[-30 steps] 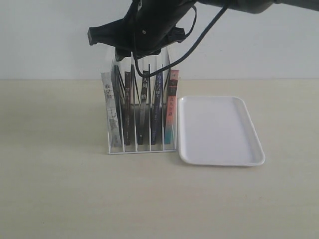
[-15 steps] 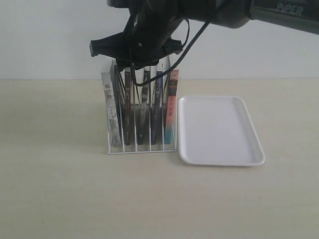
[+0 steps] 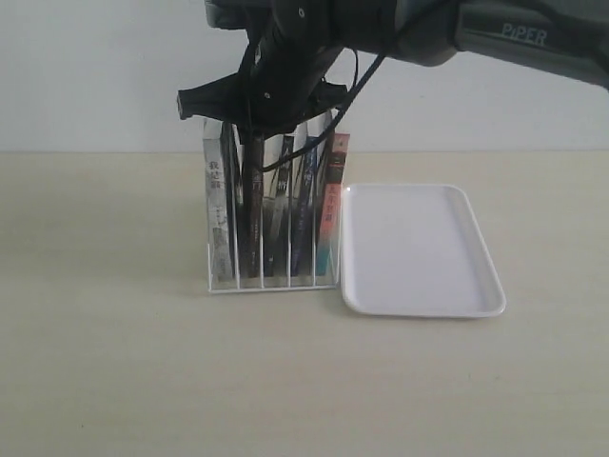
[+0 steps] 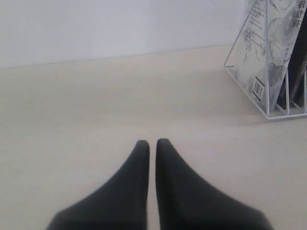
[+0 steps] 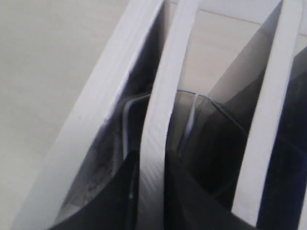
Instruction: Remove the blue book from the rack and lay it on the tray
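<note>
Right gripper [image 5: 149, 158] lowered, clamping black-spined book [image 5: 160, 86] in rack [image 3: 271, 287], left gripper [image 4: 148, 142] closed empty

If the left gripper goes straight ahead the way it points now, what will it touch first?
Likely nothing near: the left gripper points over bare table toward the wall. The rack stands aside from that line.

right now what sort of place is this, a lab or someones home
Probably a robot lab or test bench, not a home: a bare beige table against a blank wall, a staged wire rack beside a white tray, and a PiPER-marked robot arm overhead.
</note>
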You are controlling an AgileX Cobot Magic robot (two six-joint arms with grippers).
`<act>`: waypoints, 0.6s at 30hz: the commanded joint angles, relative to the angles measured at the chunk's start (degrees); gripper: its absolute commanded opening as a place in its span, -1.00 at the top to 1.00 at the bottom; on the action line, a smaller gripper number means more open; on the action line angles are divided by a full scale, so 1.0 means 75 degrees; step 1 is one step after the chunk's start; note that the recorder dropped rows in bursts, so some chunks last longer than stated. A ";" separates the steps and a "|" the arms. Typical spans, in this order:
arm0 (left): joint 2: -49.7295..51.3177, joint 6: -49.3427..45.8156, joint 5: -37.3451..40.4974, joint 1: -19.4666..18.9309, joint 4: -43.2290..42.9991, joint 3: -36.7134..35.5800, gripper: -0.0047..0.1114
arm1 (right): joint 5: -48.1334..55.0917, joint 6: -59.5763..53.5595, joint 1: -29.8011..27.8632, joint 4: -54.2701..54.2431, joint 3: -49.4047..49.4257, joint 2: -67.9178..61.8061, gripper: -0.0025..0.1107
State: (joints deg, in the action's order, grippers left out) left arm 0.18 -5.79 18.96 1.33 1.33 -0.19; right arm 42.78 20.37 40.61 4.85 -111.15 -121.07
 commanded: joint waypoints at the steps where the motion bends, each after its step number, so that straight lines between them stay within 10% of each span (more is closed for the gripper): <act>1: -0.0024 -0.0030 -0.0097 -0.0015 0.0018 0.0026 0.84 | 0.0209 -0.0123 -0.0004 0.0029 -0.0356 -0.0015 0.96; 18: -0.0024 -0.0030 -0.0097 -0.0015 0.0018 0.0026 0.84 | 0.0870 -0.0271 -0.0004 0.0216 -0.1654 -0.0015 0.96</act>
State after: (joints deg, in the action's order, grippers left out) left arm 0.18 -5.79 18.96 1.33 1.33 -0.19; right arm 50.76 19.39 40.61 5.44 -121.24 -121.78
